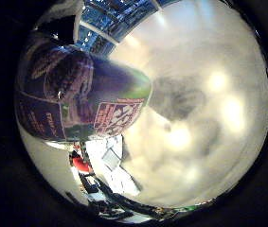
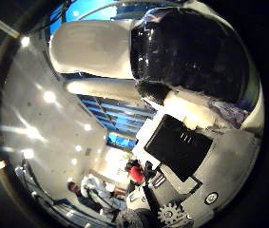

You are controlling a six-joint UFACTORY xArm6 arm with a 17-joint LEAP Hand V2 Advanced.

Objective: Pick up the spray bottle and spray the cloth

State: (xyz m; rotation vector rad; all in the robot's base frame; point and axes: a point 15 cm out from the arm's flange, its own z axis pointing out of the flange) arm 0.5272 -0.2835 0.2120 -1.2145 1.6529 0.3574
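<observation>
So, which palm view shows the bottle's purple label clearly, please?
The little finger side view: the spray bottle sits close there; the thumb side shows mainly the hand.

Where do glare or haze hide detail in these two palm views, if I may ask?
Little finger side view: a bright, hazy wash with glare spots fills the area beside the spray bottle, which looms close and bulges from lens distortion. Thumb side view: point highlights streak a pale surface, while the hand blocks much of the frame.
</observation>
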